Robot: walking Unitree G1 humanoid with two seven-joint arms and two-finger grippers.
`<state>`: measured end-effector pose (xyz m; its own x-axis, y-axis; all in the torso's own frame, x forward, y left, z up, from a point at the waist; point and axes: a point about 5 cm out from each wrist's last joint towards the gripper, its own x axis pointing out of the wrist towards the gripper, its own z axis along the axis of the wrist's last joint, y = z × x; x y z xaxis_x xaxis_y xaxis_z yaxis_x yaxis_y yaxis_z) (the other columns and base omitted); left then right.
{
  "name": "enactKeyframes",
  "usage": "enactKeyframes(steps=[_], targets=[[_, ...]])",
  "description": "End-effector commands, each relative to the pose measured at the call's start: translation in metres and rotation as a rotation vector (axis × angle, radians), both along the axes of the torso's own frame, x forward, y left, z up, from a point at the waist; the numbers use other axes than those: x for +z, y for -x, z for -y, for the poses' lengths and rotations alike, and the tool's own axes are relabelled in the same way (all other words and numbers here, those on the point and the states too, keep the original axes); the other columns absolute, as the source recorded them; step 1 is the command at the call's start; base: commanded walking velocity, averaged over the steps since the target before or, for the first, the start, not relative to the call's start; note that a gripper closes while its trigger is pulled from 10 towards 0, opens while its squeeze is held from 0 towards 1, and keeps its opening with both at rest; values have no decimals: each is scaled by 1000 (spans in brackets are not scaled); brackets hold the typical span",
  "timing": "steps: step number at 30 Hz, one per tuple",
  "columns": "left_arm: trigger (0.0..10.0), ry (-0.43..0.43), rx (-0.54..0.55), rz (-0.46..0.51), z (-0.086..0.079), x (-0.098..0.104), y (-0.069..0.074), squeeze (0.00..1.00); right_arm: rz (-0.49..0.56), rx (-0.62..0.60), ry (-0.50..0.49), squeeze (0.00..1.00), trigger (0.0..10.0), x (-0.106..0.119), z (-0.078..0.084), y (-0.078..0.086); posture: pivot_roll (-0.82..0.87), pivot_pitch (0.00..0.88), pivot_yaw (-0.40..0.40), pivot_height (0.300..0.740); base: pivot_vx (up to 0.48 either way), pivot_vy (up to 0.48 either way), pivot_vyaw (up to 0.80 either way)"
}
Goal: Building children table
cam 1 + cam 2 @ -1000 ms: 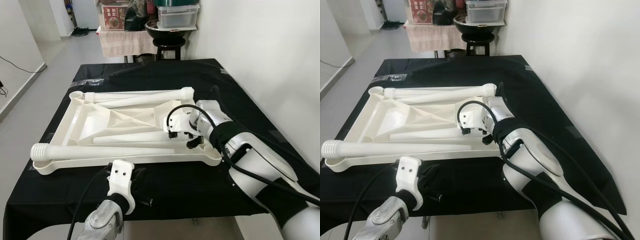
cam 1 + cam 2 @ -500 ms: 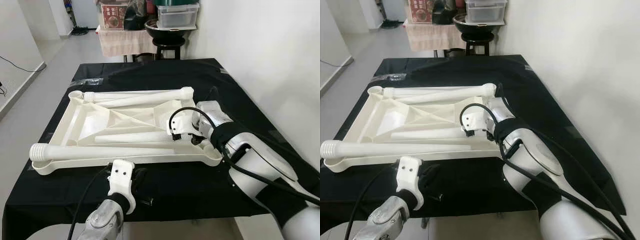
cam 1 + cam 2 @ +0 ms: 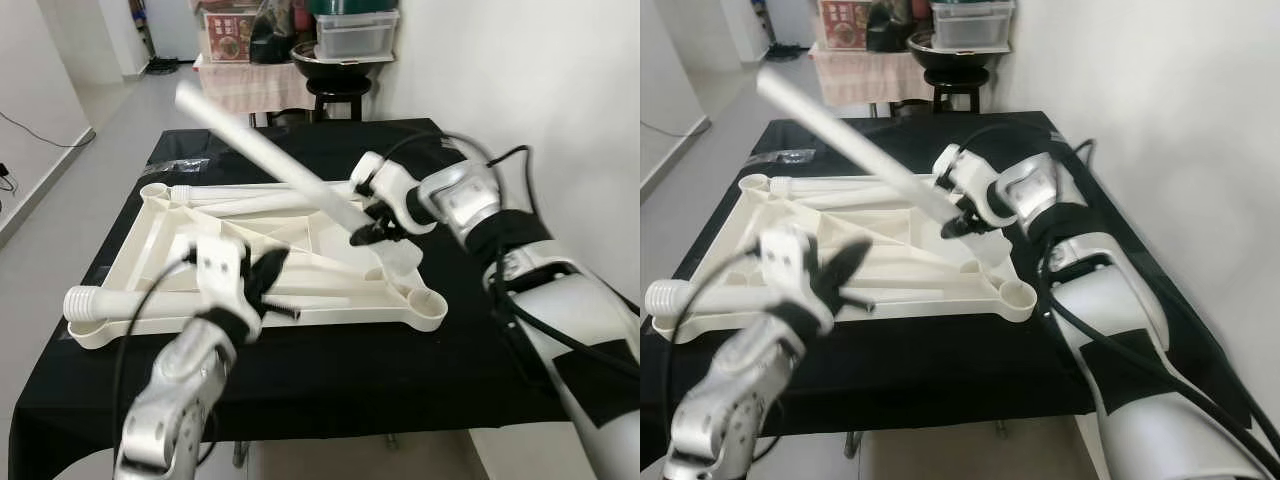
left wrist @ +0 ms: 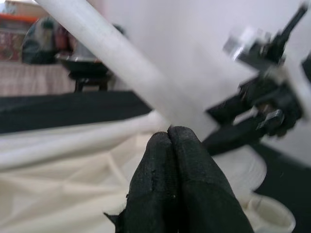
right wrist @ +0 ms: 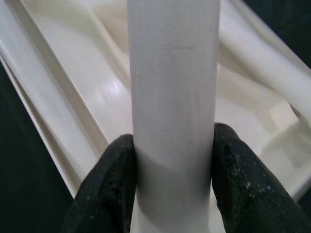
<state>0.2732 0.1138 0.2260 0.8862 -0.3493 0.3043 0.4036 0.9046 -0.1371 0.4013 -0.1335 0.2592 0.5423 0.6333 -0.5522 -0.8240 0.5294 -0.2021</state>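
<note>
**Leg in the air above the upturned tabletop**

Head views first: the right gripper is clamped near one end of a long white table leg, which slants up and away toward the robot's left, clear of the white tabletop lying underside-up on the black-covered table. More legs lie on that tabletop: one with a ribbed end along the near edge, another along the far edge. The left gripper hovers over the near part of the tabletop, holding nothing. The open corner socket nearest the right arm looks like the leg's likely destination.

Left wrist view: the two black fingers are pressed together, empty, with the raised leg crossing overhead and the right gripper blurred beyond it.

Right wrist view: black fingers sit either side of the smooth white tube, squeezing it, the tabletop's ribbed underside below.

Handling, as a judgement: hollow plastic, light and stiff but slick; held at one end, the long free length could swing, so a grip near the inserting end suits steering it. The gripped end's tip is hidden behind the fingers, so its fitting is unclear.
</note>
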Motion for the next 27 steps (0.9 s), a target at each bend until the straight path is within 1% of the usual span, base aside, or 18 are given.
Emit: enactKeyframes(steps=[1, 2, 3, 4, 7, 9, 13, 14, 15, 16, 17, 18, 20, 23, 25, 26, 27], targets=[[10000, 41, 19, 35, -7, 12, -2, 1000, 7, 37, -126, 0, 0, 5, -7, 4, -64, 0, 30, 740, 0, 0, 0], [10000, 49, 24, 42, -8, 14, -3, 1000, 9, 39, -146, 0, 0, 5, -8, 5, -65, 0, 32, 740, 0, 0, 0], [10000, 84, 40, 68, -13, 24, -7, 1000, 22, 67, -154, 0, 0, -5, -14, 11, -65, 0, 41, 740, 0, 0, 0], [10000, 84, 40, 68, -13, 24, -7, 1000, 22, 67, -154, 0, 0, -5, -14, 11, -65, 0, 41, 740, 0, 0, 0], [10000, 155, 74, 122, -24, 47, -14, 1000, 37, 118, -189, 0, 0, -25, -28, 27, -59, 0, 46, 740, 0, 0, 0], [10000, 155, 74, 122, -24, 47, -14, 1000, 37, 118, -189, 0, 0, -25, -28, 27, -59, 0, 46, 740, 0, 0, 0], [10000, 164, 90, 131, -31, 53, -16, 1000, 38, 115, -255, 0, 0, -28, -35, 31, -52, 0, 55, 740, 0, 0, 0], [10000, 164, 90, 131, -31, 53, -16, 1000, 38, 115, -255, 0, 0, -28, -35, 31, -52, 0, 55, 740, 0, 0, 0], [10000, 170, 89, 126, -32, 54, -17, 1000, 38, 118, -270, 0, 0, -27, -36, 34, -52, 0, 55, 740, 0, 0, 0], [10000, 177, 85, 115, -33, 53, -18, 1000, 47, 150, -272, 0, 0, -27, -41, 40, -51, 0, 55, 740, 0, 0, 0], [10000, 177, 85, 115, -33, 53, -18, 1000, 47, 150, -272, 0, 0, -27, -41, 40, -51, 0, 55, 740, 0, 0, 0], [10000, 176, 79, 107, -33, 52, -18, 1000, 54, 173, -277, 0, 0, -27, -45, 46, -50, 0, 57, 740, 0, 0, 0], [10000, 178, 63, 103, -31, 52, -18, 1000, 61, 163, -293, 0, 0, -27, -50, 49, -49, 0, 59, 740, 0, 0, 0], [10000, 182, 56, 101, -31, 52, -18, 1000, 71, 153, -298, 0, 0, -27, -50, 52, -46, 0, 61, 740, 0, 0, 0], [10000, 187, 54, 96, -32, 52, -20, 1000, 85, 198, -286, 0, 0, -27, -53, 58, -47, 0, 63, 740, 0, 0, 0], [10000, 187, 54, 96, -32, 52, -20, 1000, 85, 198, -286, 0, 0, -27, -53, 58, -47, 0, 63, 740, 0, 0, 0], [10000, 188, 54, 94, -32, 53, -21, 1000, 96, 234, -262, 0, 0, -28, -54, 63, -48, 0, 65, 740, 0, 0, 0]])
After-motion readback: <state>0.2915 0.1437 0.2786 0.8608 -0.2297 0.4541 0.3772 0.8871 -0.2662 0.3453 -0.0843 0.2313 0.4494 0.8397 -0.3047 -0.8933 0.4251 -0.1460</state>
